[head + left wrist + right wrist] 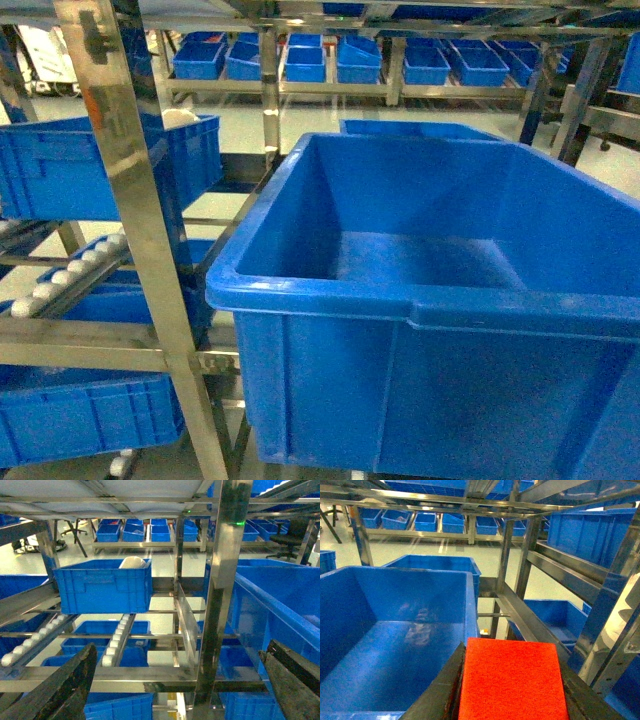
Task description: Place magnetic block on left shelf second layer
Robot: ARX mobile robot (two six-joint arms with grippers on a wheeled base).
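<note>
Red magnetic block [512, 680] held between the jaws of the right gripper [512, 690], filling the lower centre of the right wrist view; long axis not judged, only one broad face shown. Large deep blue crate [395, 645] lying at about ten o'clock from the block, interior bare, near rim low at about eight o'clock. Steel rack post [520, 555] standing at twelve o'clock, beyond the crate's right wall. Left gripper [175, 680] spread wide, nothing between its fingers, facing a ribbed blue crate [102, 585] at eleven o'clock. In the head view, neither gripper visible; large crate rim [330, 305] central. Judged: right arm nearer, carry forward and leftward over the rim.
</note>
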